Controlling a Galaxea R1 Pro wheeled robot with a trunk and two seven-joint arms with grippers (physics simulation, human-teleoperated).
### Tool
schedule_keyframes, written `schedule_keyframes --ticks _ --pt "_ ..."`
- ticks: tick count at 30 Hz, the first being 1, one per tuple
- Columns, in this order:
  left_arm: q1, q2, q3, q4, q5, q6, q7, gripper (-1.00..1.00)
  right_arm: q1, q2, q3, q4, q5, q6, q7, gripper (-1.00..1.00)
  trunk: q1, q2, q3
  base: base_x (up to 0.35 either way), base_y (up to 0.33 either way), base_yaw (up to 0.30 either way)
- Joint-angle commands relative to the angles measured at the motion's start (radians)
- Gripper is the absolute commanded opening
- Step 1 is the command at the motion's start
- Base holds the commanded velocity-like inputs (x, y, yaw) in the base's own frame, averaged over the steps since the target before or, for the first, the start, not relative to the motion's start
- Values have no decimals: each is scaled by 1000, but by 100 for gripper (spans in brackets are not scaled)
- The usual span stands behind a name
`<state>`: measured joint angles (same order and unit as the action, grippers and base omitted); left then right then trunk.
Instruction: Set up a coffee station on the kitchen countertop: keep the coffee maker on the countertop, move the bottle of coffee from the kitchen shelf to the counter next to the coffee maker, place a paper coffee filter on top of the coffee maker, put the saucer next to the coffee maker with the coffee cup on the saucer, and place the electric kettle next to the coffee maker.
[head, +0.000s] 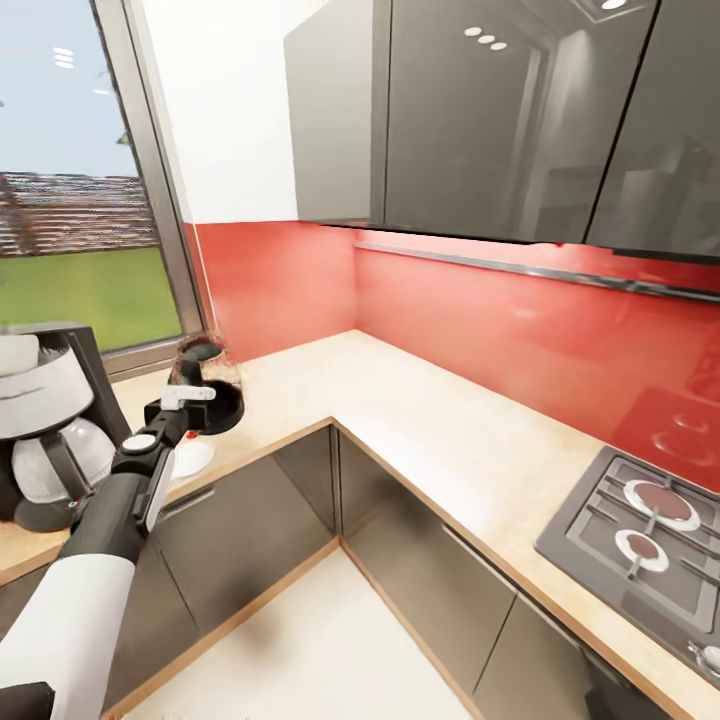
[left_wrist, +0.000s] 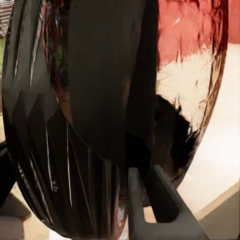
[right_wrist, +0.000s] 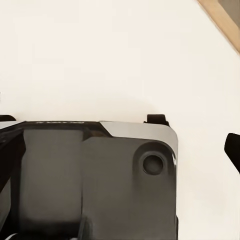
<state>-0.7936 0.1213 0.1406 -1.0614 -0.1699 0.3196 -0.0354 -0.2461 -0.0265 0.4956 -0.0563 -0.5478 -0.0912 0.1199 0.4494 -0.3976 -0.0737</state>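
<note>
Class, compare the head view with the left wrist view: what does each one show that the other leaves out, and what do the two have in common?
Head view alone: the coffee maker by the window, the stove, the grey wall cabinets and the left arm reaching to the dark kettle. Left wrist view alone: the kettle's glossy, ridged surface close up, with a gripper finger at its base. Shared: the kettle, the pale countertop and the red backsplash.

The coffee maker (head: 45, 430) is crowding the countertop's (head: 420, 420) left end, with the electric kettle (head: 205, 390) and a white saucer (head: 190, 458) sitting just beside it. The left arm (head: 130, 500) is reaching across there. Bare counter is stretching right toward the stove (head: 640, 540). Upper cabinets (head: 500, 110) are hanging overhead.
</note>
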Motion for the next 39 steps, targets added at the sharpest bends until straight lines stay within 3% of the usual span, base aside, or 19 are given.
schedule_keyframes --ticks 1,9,22,29,39 --pt "0 -1 1 -2 -10 -1 -2 -100 -1 0 7 1 -11 -3 4 100 1 -2 -2 0 0 273" --pt "2 -2 0 -1 -11 -11 3 -100 -1 -1 7 2 -11 -3 4 100 1 -2 -2 60 0 158" --pt "2 -20 3 29 -15 -13 4 -100 -1 -1 8 3 -11 -3 4 100 1 -2 -2 318 21 1" --pt "9 -20 4 49 -12 -15 106 -100 -1 -1 8 3 -11 -3 4 100 1 -2 -2 216 49 22" --pt "33 -20 5 68 -13 -17 128 -100 -1 -1 8 3 -11 -3 4 100 1 -2 -2 19 2 99"
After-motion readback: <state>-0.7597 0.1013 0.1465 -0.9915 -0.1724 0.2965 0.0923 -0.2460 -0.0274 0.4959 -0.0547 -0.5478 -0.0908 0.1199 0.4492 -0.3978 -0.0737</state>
